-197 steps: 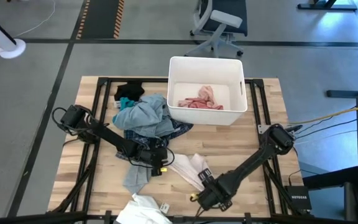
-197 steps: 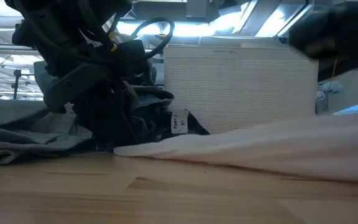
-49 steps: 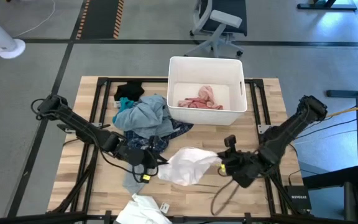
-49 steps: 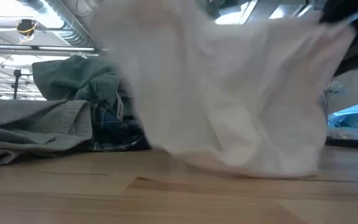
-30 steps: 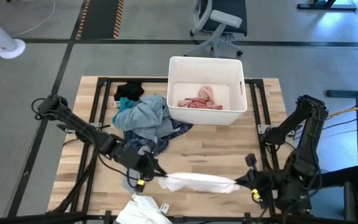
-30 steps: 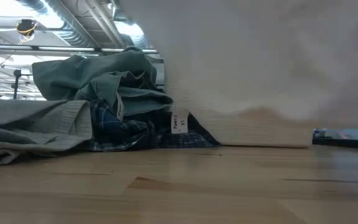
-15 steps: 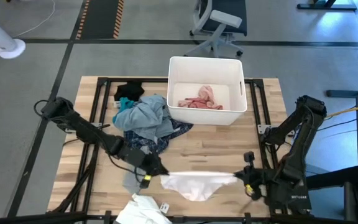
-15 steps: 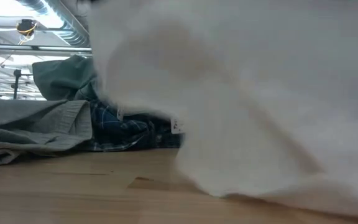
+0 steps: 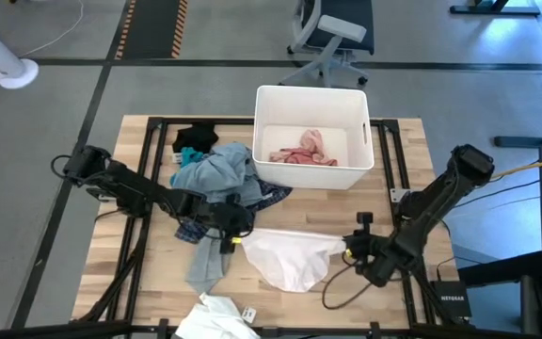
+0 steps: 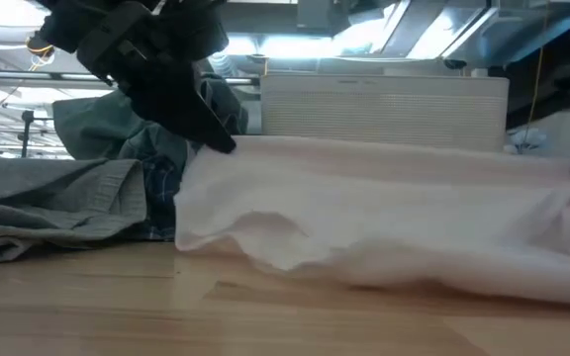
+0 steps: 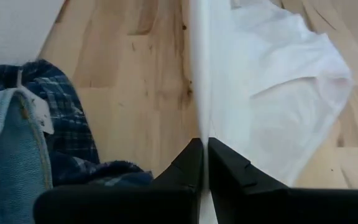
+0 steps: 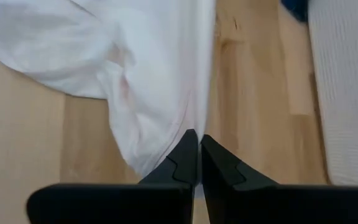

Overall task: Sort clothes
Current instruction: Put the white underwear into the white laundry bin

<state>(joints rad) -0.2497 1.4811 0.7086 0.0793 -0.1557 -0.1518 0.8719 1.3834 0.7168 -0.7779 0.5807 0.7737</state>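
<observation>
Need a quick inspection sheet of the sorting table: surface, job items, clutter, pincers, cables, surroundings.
Surface: wooden table on a black frame.
Job's things: white garment stretched between both pincers, its lower part sagging onto the table; mixed pile of light blue, teal and plaid beside the bin; black garment at the far left; grey piece and another white piece near the front edge; pink garment in the white bin.
Clutter: nothing seen.
Pincers: left pincer shut on one end of the white garment, right pincer shut on the other.
Cables: yellow cable off the table's right.
Surroundings: office chair behind the table.
</observation>
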